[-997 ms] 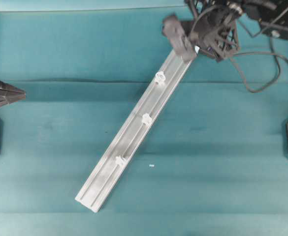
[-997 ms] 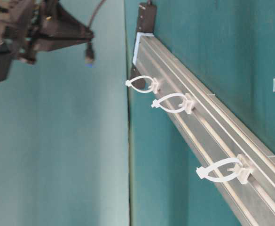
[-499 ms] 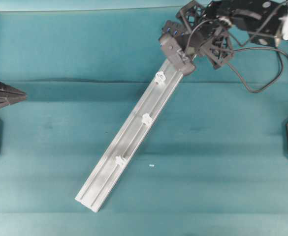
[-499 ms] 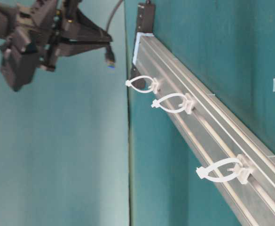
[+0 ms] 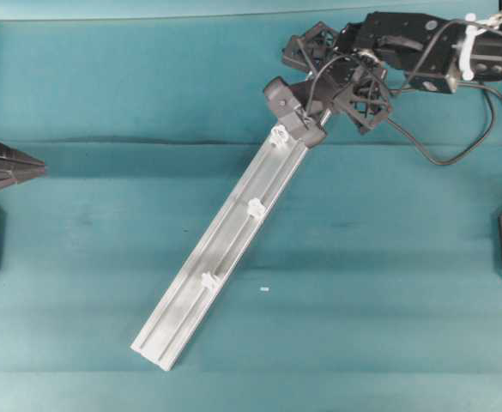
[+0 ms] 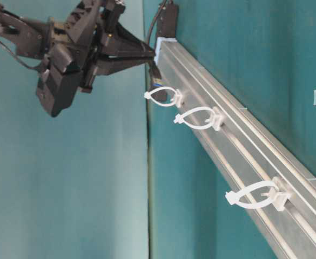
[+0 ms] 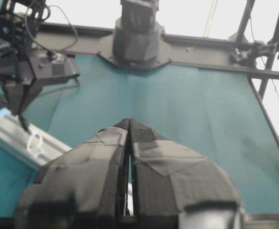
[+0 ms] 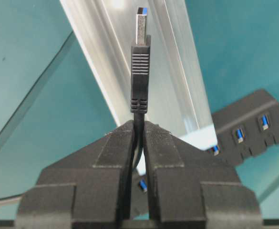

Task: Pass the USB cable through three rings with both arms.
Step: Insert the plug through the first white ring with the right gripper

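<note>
Beside the long silver aluminium rail's (image 5: 225,249) top white translucent ring (image 6: 163,95), the right tool (image 8: 138,138) clamps the dark USB cable (image 8: 140,71); align its plug squarely, feed slowly. Left tool (image 7: 129,143) pressed together.

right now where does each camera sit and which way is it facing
Overhead: above the table, looking straight down on the rail, right gripper at its top end.
Table-level: low, image turned sideways, along the rail past three rings; right gripper visible.
Left wrist: over shut left gripper, toward the opposite arm.
Right wrist: along fingers clamping the USB cable.
Shared: every view shows the rail.
</note>
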{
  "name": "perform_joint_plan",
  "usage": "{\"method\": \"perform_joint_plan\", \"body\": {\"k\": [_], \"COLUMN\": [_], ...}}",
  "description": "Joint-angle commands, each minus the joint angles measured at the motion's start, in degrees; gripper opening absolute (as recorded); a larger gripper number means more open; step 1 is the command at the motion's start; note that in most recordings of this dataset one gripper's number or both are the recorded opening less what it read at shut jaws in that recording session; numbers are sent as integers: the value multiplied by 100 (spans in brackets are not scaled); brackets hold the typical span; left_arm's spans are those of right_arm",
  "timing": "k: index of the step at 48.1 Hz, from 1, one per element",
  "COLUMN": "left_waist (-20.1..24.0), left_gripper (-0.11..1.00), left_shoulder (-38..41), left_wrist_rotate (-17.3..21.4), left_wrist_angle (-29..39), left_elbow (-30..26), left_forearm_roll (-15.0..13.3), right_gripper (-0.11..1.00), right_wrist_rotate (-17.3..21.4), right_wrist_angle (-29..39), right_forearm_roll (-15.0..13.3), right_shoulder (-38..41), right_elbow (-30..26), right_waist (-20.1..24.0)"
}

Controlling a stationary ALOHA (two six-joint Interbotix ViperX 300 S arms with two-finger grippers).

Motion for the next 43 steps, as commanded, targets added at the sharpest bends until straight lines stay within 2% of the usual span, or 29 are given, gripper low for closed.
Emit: {"method": "perform_joint_plan", "body": {"k": [1,33,43], "left_waist": [18,9,9], "left_gripper": [0,0,0], "left_shoulder": [114,123,149], "left_wrist_rotate": [0,9,18], "left_wrist_angle": [-26,-26,-26], "left_elbow": [-123,-141,-132], "left_forearm_roll": [18,18,18], "right_gripper": [7,7,7], "right_wrist_rotate": [-79,-79,-79], "right_wrist_angle": [-79,-334,-466], "right_forearm_roll": [-18,-9,132], "right_shoulder": [26,114,123], "right_elbow": [-53,-62,-62], "right_waist": [53,255,396]}}
